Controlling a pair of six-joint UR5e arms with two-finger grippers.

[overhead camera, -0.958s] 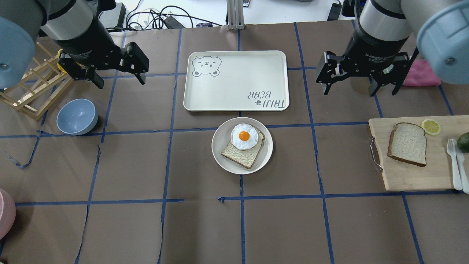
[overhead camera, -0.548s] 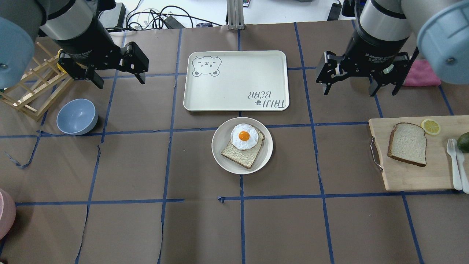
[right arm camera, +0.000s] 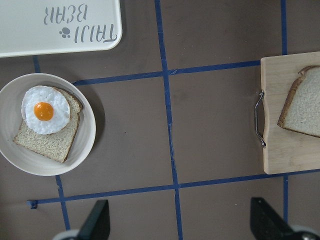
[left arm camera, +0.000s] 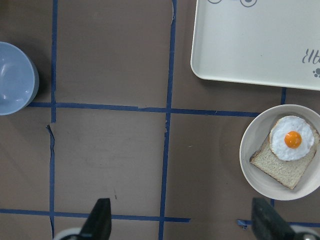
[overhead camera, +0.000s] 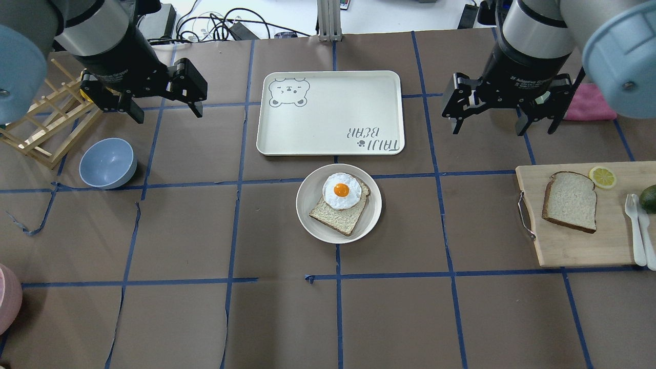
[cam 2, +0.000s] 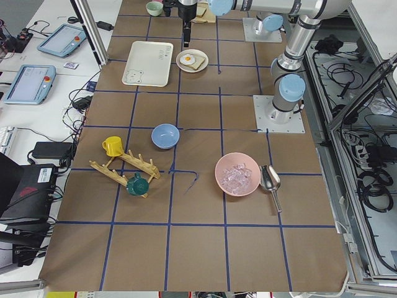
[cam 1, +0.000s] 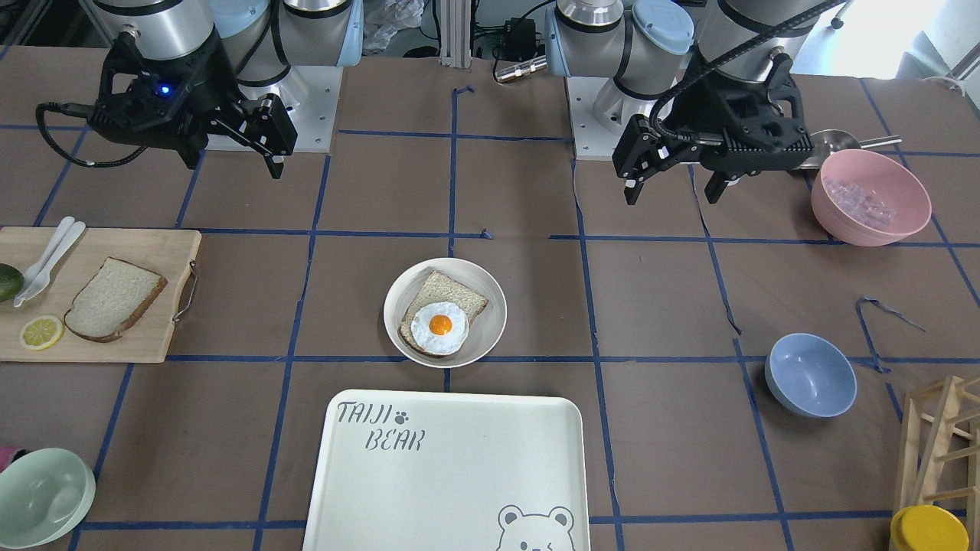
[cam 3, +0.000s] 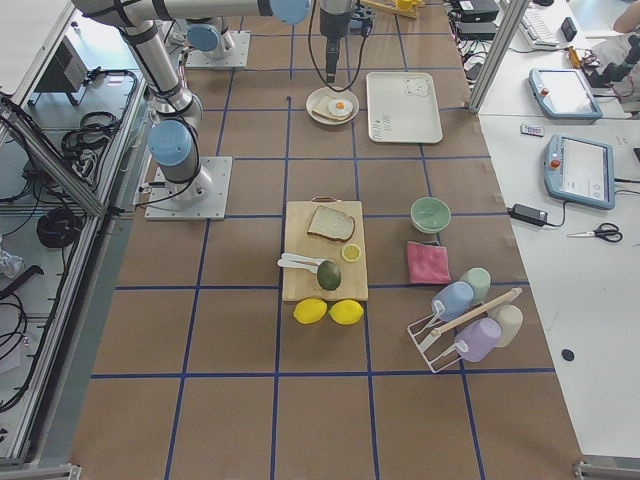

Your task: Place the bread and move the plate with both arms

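Note:
The bread (overhead camera: 570,201) is a plain pale slice lying on a wooden cutting board (overhead camera: 564,246) at the right; it also shows in the front view (cam 1: 113,298) and the right wrist view (right arm camera: 305,102). The plate (overhead camera: 307,225) sits mid-table below the tray and holds a grainier slice with a fried egg (overhead camera: 341,190); its rim also shows in both wrist views (left arm camera: 255,165) (right arm camera: 82,145). My left gripper (overhead camera: 169,115) is open and empty, high above the table's far left. My right gripper (overhead camera: 492,130) is open and empty, above the far right, apart from the board.
The "TAIJI BEAR" tray (overhead camera: 330,113) lies just beyond the plate. A blue bowl (overhead camera: 107,163) and a wooden rack (overhead camera: 46,123) are at the left. A lemon slice, avocado and white cutlery share the board. A pink bowl (cam 1: 870,197) stands near the robot's left base.

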